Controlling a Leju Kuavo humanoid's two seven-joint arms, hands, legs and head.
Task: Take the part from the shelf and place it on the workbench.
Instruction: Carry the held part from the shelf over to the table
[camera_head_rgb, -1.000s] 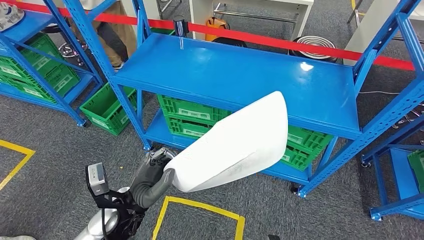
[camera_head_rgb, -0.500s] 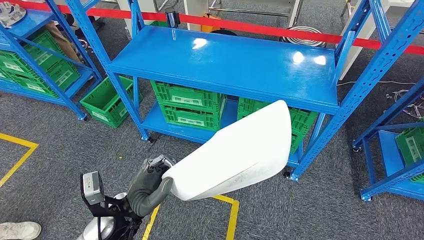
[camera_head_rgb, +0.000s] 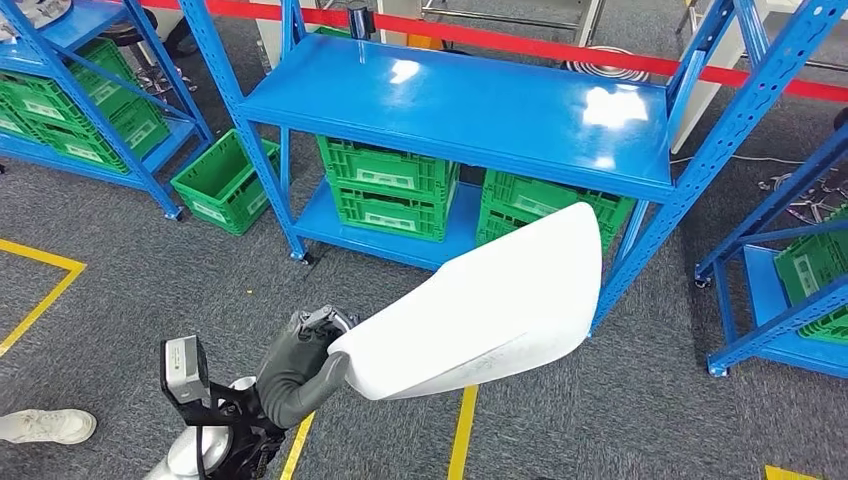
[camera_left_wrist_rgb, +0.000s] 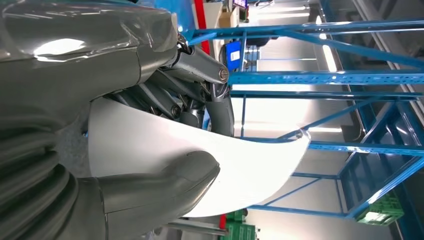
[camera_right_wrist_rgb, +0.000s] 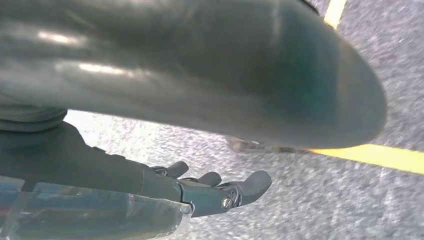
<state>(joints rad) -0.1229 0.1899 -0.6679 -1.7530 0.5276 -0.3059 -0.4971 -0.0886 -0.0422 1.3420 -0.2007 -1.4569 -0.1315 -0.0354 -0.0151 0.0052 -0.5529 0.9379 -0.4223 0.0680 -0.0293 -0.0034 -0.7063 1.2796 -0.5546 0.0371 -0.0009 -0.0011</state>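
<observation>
The part (camera_head_rgb: 490, 305) is a large white curved shell. My left hand (camera_head_rgb: 300, 365) grips its narrow end low in the head view, and the wide end reaches up and right in front of the blue shelf (camera_head_rgb: 450, 105). In the left wrist view the thumb (camera_left_wrist_rgb: 165, 185) presses on the part (camera_left_wrist_rgb: 250, 165) and the darker fingers wrap its other side. My right hand (camera_right_wrist_rgb: 205, 187) hangs over the grey carpet with its fingers stretched out and nothing in it.
The shelf's top board is bare, with green crates (camera_head_rgb: 390, 190) on the level below. One more green crate (camera_head_rgb: 222, 182) stands on the floor between racks. Blue racks stand at left (camera_head_rgb: 80, 110) and right (camera_head_rgb: 790, 300). Yellow floor lines (camera_head_rgb: 462, 435) and a person's shoe (camera_head_rgb: 45, 425) lie near me.
The whole view has shifted: the shelf sits a little higher and further right in the picture, so the camera moved. My left hand keeps its grip on the white part.
</observation>
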